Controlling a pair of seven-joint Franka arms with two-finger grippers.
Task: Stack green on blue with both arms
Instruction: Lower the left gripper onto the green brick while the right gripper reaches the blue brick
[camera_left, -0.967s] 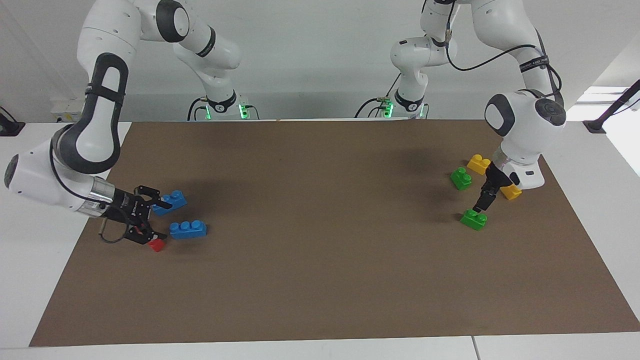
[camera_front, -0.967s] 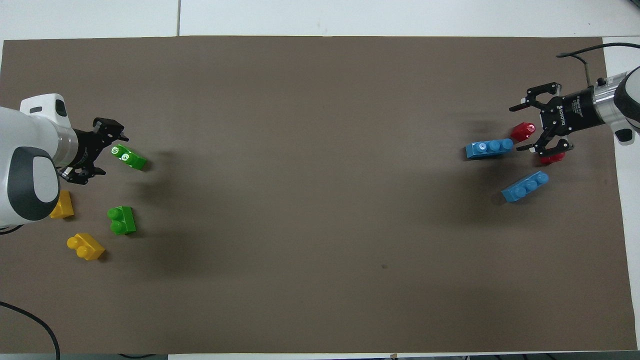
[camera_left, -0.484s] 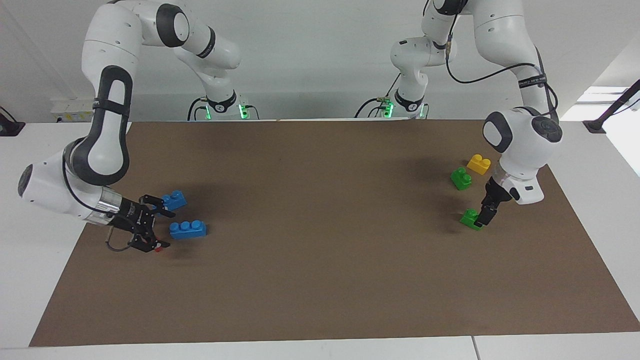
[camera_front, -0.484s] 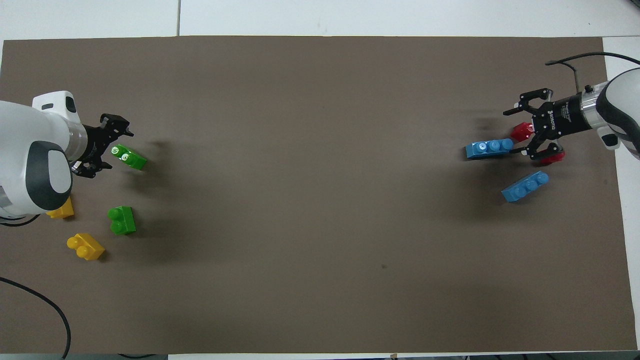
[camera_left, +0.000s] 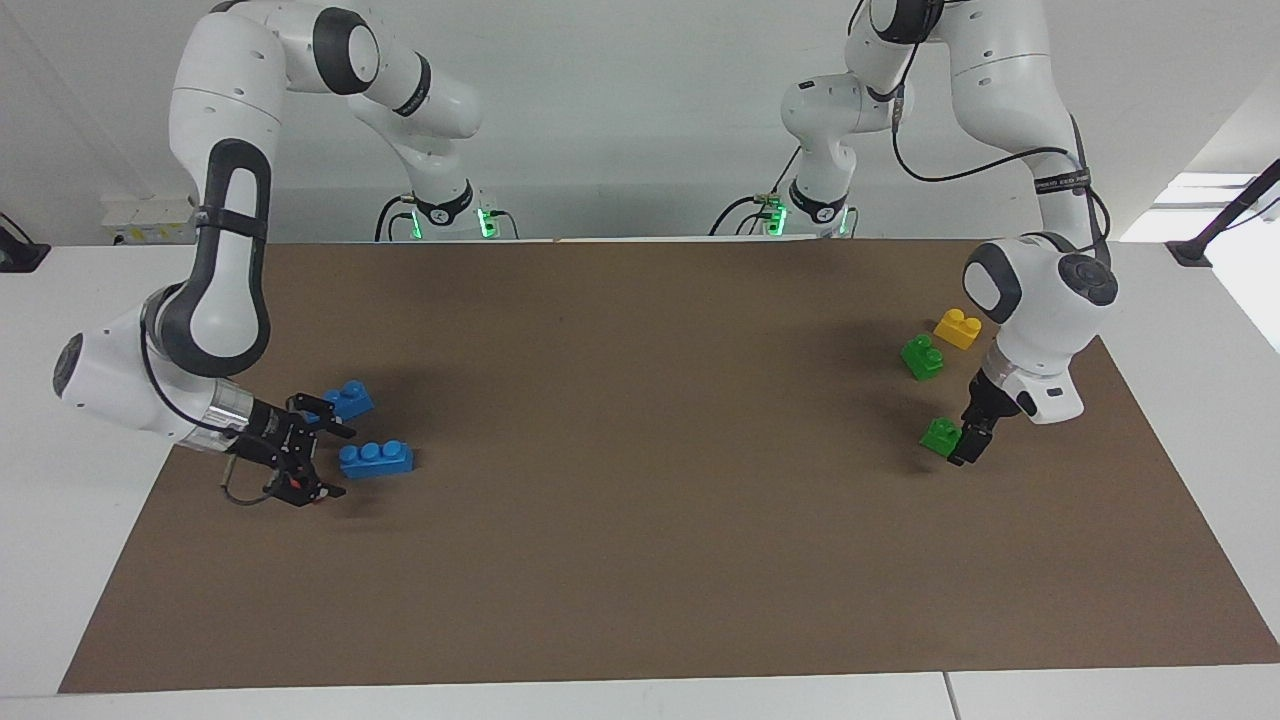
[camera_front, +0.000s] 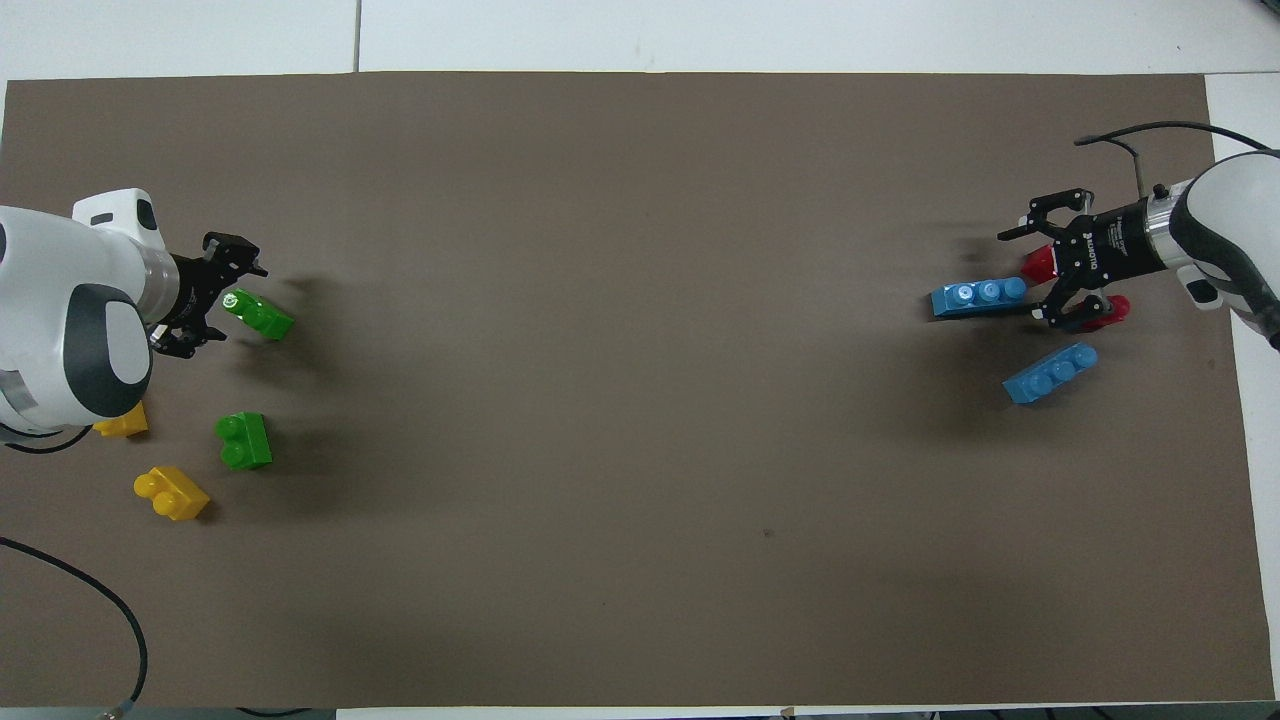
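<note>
Both claws, left and right, sank lower, spread wide.

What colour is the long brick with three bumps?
Blue. The long brick shows best in the overhead view.

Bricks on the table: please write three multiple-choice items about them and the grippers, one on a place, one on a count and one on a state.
1. Where do the two blue bricks lie?
A. toward the right arm's end of the table
B. toward the left arm's end
C. in the middle

2. How many green bricks are there?
A. one
B. two
C. four

3. What is the left gripper doing?
A. standing open at a green brick
B. shut on nothing
C. lifting a blue brick

Answers: 1 A, both lie by the right arm's gripper. 2 B, two show in both views. 3 A, its fingers are spread and the brick is on the table.
</note>
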